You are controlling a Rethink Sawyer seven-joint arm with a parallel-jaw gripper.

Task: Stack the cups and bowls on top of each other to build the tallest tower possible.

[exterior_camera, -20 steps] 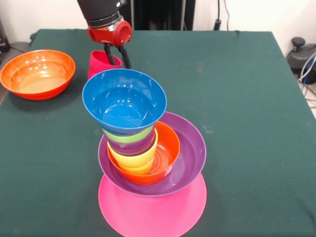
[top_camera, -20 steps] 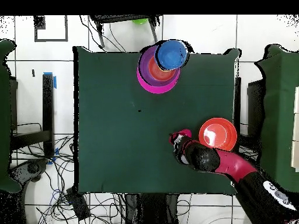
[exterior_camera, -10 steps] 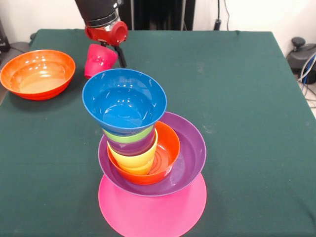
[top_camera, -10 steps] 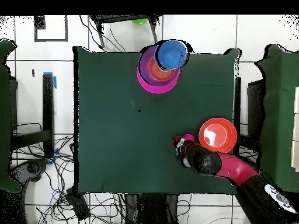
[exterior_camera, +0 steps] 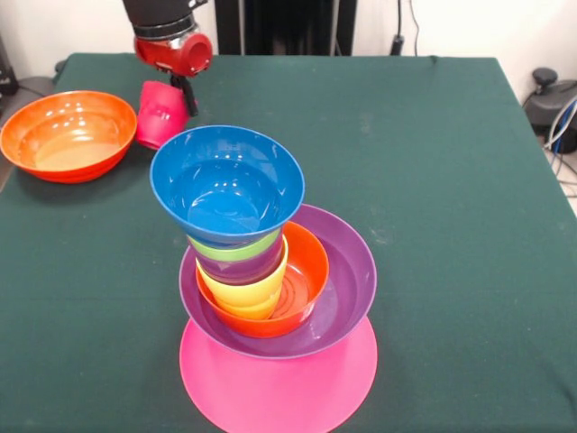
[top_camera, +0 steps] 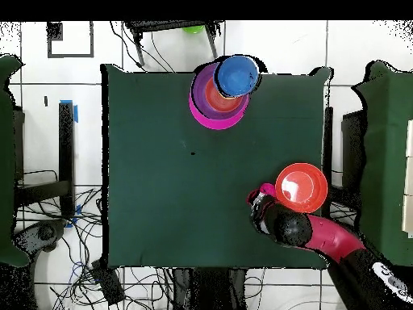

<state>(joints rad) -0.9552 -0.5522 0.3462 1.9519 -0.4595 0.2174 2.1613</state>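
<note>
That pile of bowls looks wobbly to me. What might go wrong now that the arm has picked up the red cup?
The blue bowl sits tilted and off-centre atop the tower, leaning past the cups beneath; setting anything on it may tip it. The gripper holds the red cup tilted by its rim, so it might slip. The cup also hangs close to the large orange bowl and may knock it.

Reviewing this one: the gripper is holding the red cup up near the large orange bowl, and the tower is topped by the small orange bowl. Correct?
Not quite. The tower is topped by the blue bowl, as the front view shows; the small orange bowl sits lower, inside the purple bowl. The gripper does hold the red cup near the large orange bowl.
</note>
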